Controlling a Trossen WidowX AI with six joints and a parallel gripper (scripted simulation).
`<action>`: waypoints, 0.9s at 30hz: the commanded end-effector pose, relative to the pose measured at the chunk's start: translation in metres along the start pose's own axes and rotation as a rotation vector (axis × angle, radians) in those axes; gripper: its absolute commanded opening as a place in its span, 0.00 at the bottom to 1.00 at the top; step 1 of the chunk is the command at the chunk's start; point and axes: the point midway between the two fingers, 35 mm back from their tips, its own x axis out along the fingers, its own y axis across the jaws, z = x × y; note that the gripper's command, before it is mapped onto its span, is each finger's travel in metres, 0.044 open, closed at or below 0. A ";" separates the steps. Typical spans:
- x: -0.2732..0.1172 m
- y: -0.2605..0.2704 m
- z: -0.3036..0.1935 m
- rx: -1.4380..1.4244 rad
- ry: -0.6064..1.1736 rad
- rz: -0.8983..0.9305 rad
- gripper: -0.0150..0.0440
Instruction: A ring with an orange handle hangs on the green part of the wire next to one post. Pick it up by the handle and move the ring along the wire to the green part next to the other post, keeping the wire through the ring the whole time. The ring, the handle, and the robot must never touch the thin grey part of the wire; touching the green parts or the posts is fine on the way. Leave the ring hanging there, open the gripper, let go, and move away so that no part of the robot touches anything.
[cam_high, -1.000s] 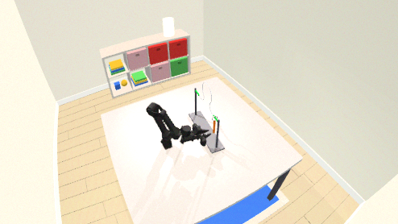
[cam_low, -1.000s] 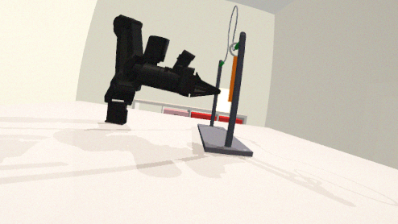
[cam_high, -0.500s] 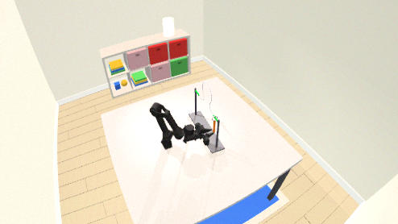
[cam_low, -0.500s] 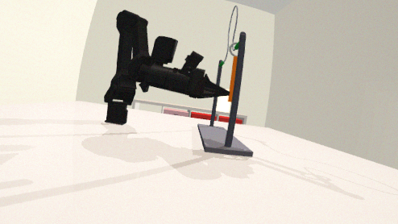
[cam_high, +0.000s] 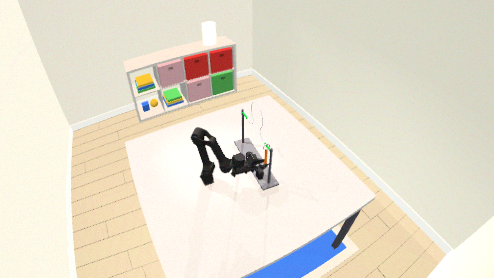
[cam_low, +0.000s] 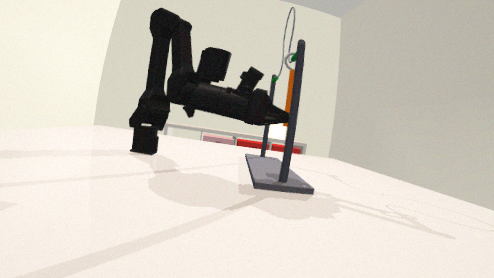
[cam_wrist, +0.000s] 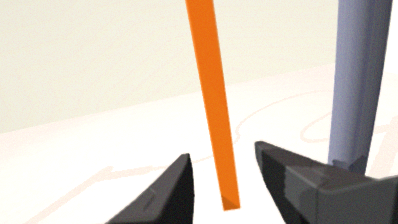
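Note:
The ring (cam_low: 285, 61) hangs on the green part (cam_high: 268, 147) (cam_low: 294, 57) of the wire beside the near post (cam_high: 270, 167) (cam_low: 292, 115) (cam_wrist: 357, 75). Its orange handle (cam_high: 266, 156) (cam_low: 290, 90) (cam_wrist: 215, 100) hangs down, tilted slightly in the wrist view. My gripper (cam_high: 263, 167) (cam_low: 287, 117) (cam_wrist: 222, 155) is open at the handle's lower part. In the wrist view the handle's lower end shows between the spread fingers, with gaps on both sides. The right finger is on the post's side. The other green part (cam_high: 244, 115) (cam_low: 275, 79) is at the far post (cam_high: 243, 127) (cam_low: 266, 135).
The thin grey wire (cam_high: 261, 120) arches high between the posts, above my gripper. Both posts stand on a long grey base (cam_high: 241, 145) (cam_low: 265, 170) on the white table (cam_high: 175, 220). A shelf with coloured boxes (cam_high: 196, 66) stands beyond the table.

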 end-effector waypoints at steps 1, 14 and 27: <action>0.009 -0.001 0.003 -0.003 -0.011 -0.006 0.53; 0.019 0.001 0.002 -0.003 -0.012 -0.006 0.53; 0.019 0.001 0.002 -0.003 -0.012 -0.006 0.53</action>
